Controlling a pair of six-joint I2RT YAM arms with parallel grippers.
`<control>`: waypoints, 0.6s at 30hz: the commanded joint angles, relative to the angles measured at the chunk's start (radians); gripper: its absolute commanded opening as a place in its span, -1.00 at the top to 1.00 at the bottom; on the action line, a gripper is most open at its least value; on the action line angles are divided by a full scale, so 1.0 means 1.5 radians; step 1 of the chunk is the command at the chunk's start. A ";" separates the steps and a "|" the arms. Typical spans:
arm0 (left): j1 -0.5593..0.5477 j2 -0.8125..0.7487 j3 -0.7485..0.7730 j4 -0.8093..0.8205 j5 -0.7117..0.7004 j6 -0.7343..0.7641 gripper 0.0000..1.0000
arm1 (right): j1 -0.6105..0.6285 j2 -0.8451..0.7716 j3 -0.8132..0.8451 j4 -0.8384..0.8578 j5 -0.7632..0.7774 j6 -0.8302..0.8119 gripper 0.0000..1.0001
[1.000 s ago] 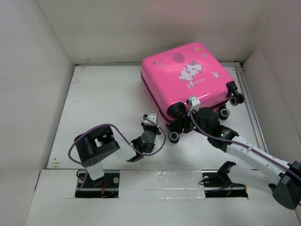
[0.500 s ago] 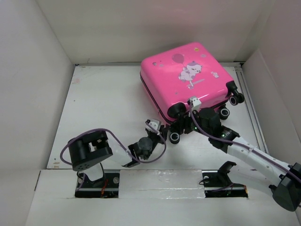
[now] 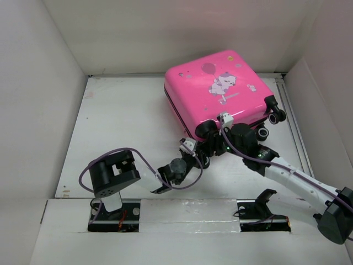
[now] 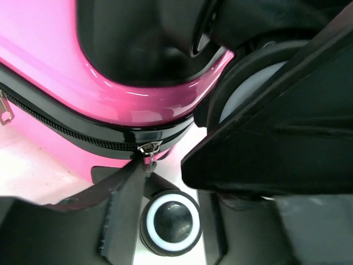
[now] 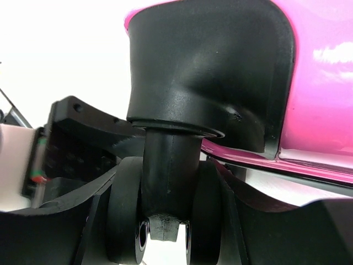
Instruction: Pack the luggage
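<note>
Luggage (image 3: pixel 220 91): closed, lying flat at the far right of the worktop (image 3: pixel 121 121). Your left gripper (image 4: pixel 165 168) is at its near corner, fingers parted, zipper pull (image 4: pixel 148 150) between them. Your right gripper (image 5: pixel 165 237) straddles a wheel (image 5: pixel 124 215); can't tell if it grips.

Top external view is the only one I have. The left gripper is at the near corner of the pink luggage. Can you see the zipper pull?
Observer: Yes. The left wrist view shows the zipper pull hanging from the black zipper of the luggage, above a wheel.
Operator: Is the left gripper on it?
Observer: No. The left gripper is open, with the pull close to one finger.
Operator: And the right gripper?
Observer: The right gripper straddles another wheel; contact is unclear.
</note>
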 commanded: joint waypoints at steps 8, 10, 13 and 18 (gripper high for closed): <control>0.003 0.054 0.076 0.328 -0.151 0.052 0.79 | 0.057 -0.017 0.006 0.081 -0.104 -0.014 1.00; 0.003 0.054 0.076 0.344 -0.177 0.067 1.00 | 0.063 -0.017 -0.002 0.088 -0.104 -0.007 1.00; 0.003 0.048 0.076 0.377 -0.197 0.085 1.00 | 0.063 -0.017 -0.015 0.095 -0.104 -0.001 1.00; 0.003 0.040 0.068 0.400 -0.190 0.091 1.00 | 0.069 -0.023 -0.032 0.101 -0.098 0.005 1.00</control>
